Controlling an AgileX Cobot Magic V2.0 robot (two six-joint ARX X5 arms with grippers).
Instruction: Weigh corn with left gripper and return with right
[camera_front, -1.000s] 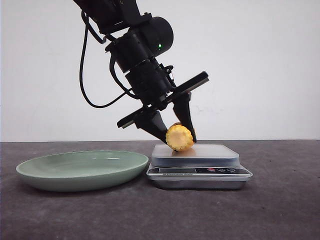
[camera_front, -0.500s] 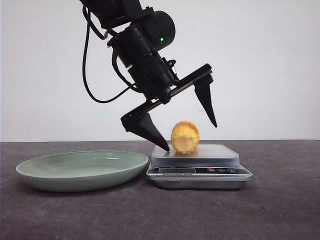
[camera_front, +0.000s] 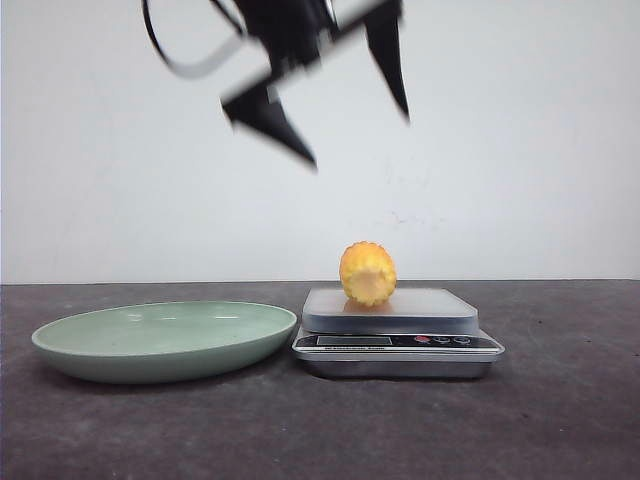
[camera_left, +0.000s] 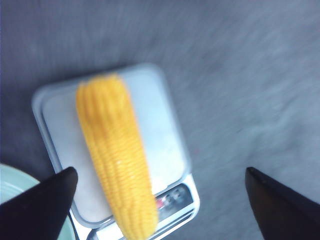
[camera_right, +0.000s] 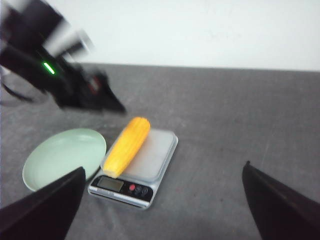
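Observation:
The corn (camera_front: 367, 273) lies on the platform of a silver kitchen scale (camera_front: 420, 312), touched by neither gripper. In the front view its ribbed end faces me. My left gripper (camera_front: 358, 140) hangs blurred high above it, open and empty. In the left wrist view the long yellow corn (camera_left: 117, 155) lies along the scale (camera_left: 160, 120), far below the spread left gripper (camera_left: 160, 172). My right gripper (camera_right: 164, 167) is open and empty, well short of the corn (camera_right: 127, 146) and scale (camera_right: 157, 155). The right arm is out of the front view.
A shallow pale green plate (camera_front: 160, 340) sits just left of the scale on the dark grey table, also in the right wrist view as the plate (camera_right: 62, 155). The scale's display and buttons (camera_front: 395, 341) face the front. A white wall stands behind.
The left gripper opened and let go of the corn on the scale, then rose quickly and far above it. The corn settled and stays on the platform.

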